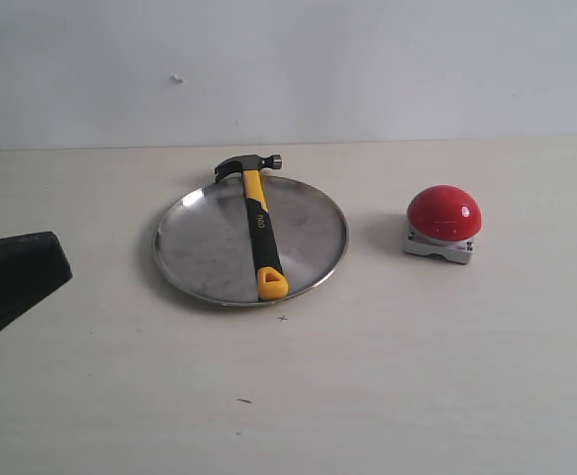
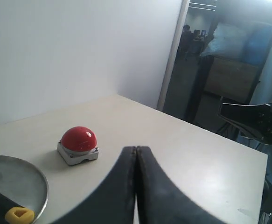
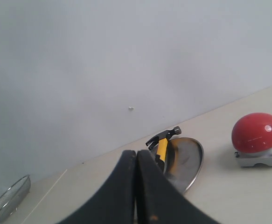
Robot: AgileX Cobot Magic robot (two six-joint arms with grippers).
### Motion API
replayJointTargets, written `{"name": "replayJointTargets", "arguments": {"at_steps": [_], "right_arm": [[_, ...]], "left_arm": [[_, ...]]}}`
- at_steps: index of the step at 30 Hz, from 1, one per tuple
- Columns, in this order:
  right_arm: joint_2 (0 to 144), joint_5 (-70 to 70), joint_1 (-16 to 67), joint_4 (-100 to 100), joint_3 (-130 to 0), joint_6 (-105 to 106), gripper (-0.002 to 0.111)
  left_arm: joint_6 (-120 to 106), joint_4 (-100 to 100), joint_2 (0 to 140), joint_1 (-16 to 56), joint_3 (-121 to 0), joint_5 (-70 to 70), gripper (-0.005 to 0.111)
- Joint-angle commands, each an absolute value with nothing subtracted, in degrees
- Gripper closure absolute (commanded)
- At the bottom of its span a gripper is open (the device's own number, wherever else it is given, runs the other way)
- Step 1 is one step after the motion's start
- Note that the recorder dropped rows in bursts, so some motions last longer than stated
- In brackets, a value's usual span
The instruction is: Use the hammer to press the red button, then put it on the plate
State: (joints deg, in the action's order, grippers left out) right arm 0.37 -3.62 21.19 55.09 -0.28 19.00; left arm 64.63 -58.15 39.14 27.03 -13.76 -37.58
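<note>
At the desk's [image 1: 367,386] left edge, the left arm's black end [image 1: 16,272] pokes into the exterior view, mostly cut off, well apart from everything else. Its wrist view shows the left gripper [image 2: 136,151] with both dark fingers pressed flat together, pinching nothing and touching nothing. Moving right, the plate [image 1: 199,247] sits around the desk's middle, nearer the far edge than the near one. The hammer [image 1: 258,233] lies across it. The steel head hangs past the plate's rim toward the far edge, and the holed yellow end rests at the rim on the near side. The pale lettering on the handle is too small to read. Further right, apart from the plate, the red button [image 1: 444,213] stands on its grey base, with nothing on it. The right gripper [image 3: 136,154] does not show in the exterior view. In its wrist view its fingers are closed tight against each other and empty, and they hide the lower handle and part of the plate. The left wrist view cuts off most of the plate, leaving only the hammer's yellow tip and part of its black handle. A metal rim [image 3: 7,198] at one corner of the right wrist view is cut off, and I cannot tell what it is.
</note>
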Motion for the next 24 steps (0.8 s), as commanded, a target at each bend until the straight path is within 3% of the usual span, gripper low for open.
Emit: {"name": "replayJointTargets", "arguments": {"at_steps": [1,15,24], "right_arm": [[0.0,-3.3,20.8,54.9,0.0,19.4,0.108],[0.0,-3.3,20.8,54.9,0.0,19.4,0.108],[0.0,-3.3,20.8,54.9,0.0,19.4,0.108]], "left_arm": [[62.2,-58.5,38.7,27.4,-13.6,-37.8,0.106],[62.8,-54.1,38.5,27.4,-13.6,-35.9,0.106],[74.1,-52.2,22.5,21.2,-10.2,-26.0,0.106]]}}
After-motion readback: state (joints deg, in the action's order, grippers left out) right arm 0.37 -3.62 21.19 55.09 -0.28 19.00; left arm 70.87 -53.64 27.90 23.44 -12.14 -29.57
